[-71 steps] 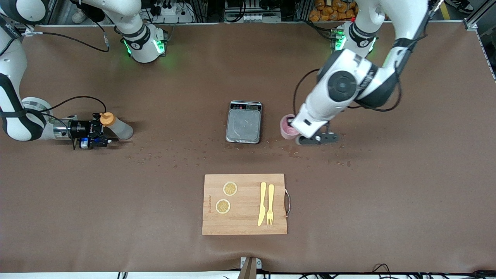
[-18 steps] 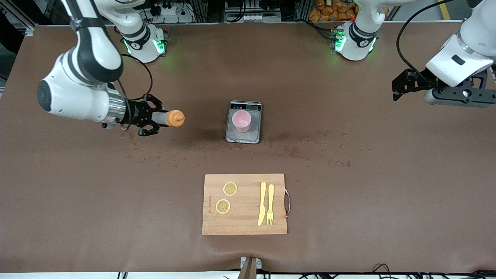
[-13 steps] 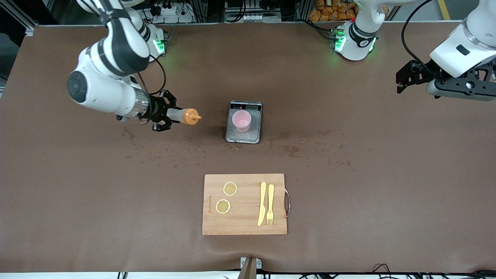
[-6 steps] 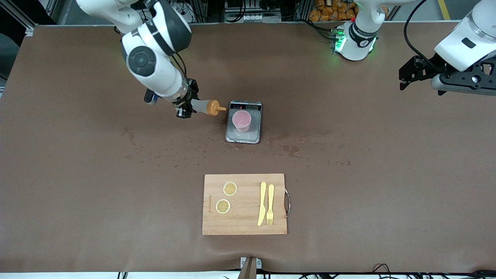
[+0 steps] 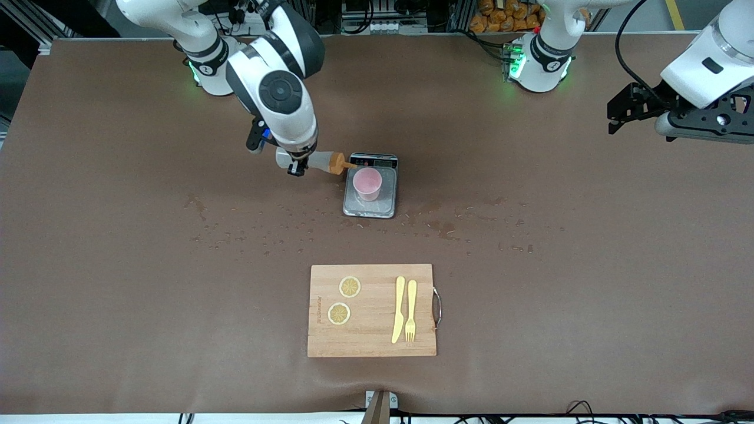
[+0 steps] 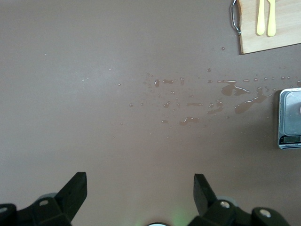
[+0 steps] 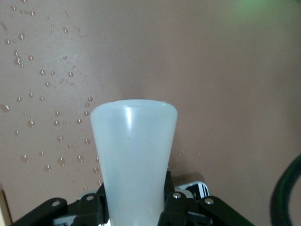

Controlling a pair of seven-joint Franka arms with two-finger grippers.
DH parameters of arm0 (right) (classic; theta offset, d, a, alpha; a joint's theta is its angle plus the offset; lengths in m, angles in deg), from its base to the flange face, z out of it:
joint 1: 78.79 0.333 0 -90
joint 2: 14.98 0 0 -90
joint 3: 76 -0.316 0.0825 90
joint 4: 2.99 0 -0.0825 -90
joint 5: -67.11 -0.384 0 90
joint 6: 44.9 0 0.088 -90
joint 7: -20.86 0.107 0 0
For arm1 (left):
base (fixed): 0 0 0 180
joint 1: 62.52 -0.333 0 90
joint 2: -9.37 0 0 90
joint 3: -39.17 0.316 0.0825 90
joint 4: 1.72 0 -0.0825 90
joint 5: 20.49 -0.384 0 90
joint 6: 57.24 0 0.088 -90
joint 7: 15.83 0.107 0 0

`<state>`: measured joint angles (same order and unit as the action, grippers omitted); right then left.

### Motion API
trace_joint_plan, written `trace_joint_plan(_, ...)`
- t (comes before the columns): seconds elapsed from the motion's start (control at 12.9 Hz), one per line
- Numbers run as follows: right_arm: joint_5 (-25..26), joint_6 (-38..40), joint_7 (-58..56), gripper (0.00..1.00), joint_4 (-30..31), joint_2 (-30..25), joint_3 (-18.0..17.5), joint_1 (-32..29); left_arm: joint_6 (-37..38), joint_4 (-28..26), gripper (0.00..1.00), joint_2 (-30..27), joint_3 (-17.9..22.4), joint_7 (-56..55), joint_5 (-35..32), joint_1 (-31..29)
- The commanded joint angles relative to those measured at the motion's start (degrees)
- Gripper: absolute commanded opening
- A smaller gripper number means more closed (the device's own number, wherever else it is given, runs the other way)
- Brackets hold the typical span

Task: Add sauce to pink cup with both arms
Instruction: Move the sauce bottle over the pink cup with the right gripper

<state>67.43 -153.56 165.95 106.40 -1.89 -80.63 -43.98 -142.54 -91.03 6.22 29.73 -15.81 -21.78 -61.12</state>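
Carried in since a moment ago: right arm (image 5: 277,88) now reaching from its base to the middle of the table, sauce bottle (image 5: 323,161) brought right up beside the grey scale (image 5: 370,203), orange nozzle tip at the pink cup (image 5: 367,183) rim. Brown table (image 5: 118,294) spread wide, speckled with spilled droplets (image 5: 247,235) between scale and cutting board. Left arm (image 5: 701,65) parked up over its own end of the table, waiting, left gripper (image 6: 140,197) with fingers spread wide apart and holding nothing, bare tabletop below. Wooden cutting board (image 5: 371,277) nearer the front camera than the scale, metal handle toward the left arm's end, carrying two lemon slices (image 5: 350,287) plus a yellow knife (image 5: 399,309) and a yellow fork (image 5: 410,310) laid side by side. Scale at table centre, display edge toward the robots' bases, cup upright on its plate. Right gripper (image 5: 296,163) clamped around the translucent body of the bottle, bottle lying almost level in the air, tilted slightly down toward the cup; in the right wrist view, pale bottle base (image 7: 134,160) filling the middle between the black fingers (image 7: 181,205).
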Motion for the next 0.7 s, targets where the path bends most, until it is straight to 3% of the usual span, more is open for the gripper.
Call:
trace_joint_plan(0.0, 3.97, 6.52, 3.1, 0.43, -7.07, 5.08, 0.68, 2.18, 0.93, -0.07, 1.0, -0.89, 0.04, 1.3, -0.56, 0.01)
trace_joint_plan(0.62, 10.93, 23.05, 6.09, 0.41, -22.19, 16.42, 0.85, 5.34, 2.07, -0.08, 1.0, -1.07, 0.12, 2.44, -0.73, 0.71)
